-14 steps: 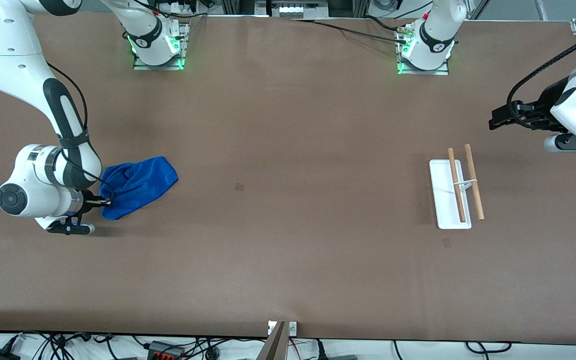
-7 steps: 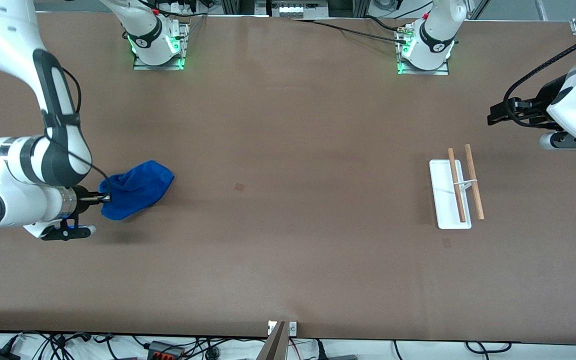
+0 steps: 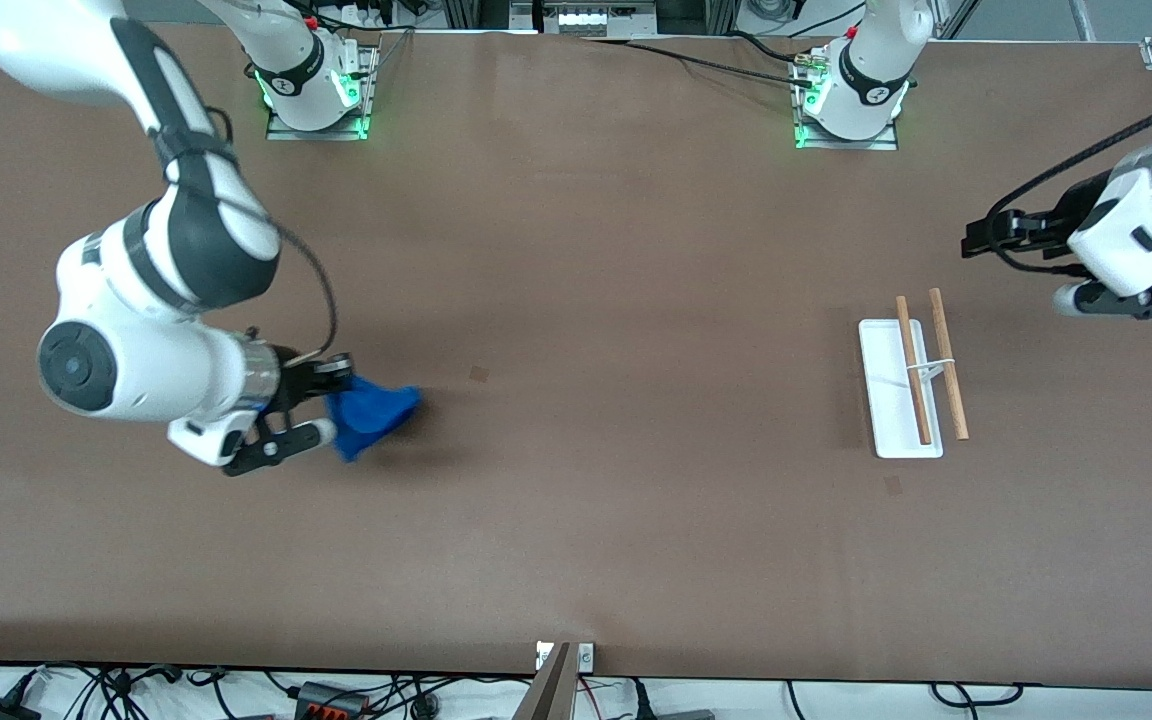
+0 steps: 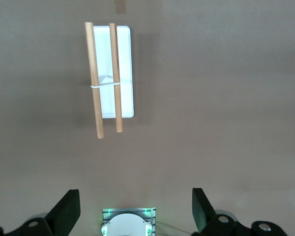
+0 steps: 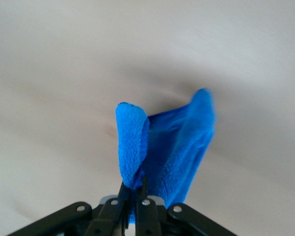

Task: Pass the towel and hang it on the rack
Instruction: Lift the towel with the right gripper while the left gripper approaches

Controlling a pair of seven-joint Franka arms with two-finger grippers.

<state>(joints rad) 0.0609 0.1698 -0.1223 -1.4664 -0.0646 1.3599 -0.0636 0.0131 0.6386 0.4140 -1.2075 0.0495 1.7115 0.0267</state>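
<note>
Blue towel (image 3: 372, 418) hangs clenched in the right gripper (image 3: 334, 385) over the table (image 3: 576, 520), apparently clear of it. We note the left gripper (image 3: 976, 238) waiting, jaws released, over the table beside the rack (image 3: 911, 385).

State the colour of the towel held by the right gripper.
The towel is solid bright blue, plain, with no pattern; the right wrist view shows it best.

Brown table (image 3: 576, 520) w/ rack (image 3: 898, 420) on it.
</note>
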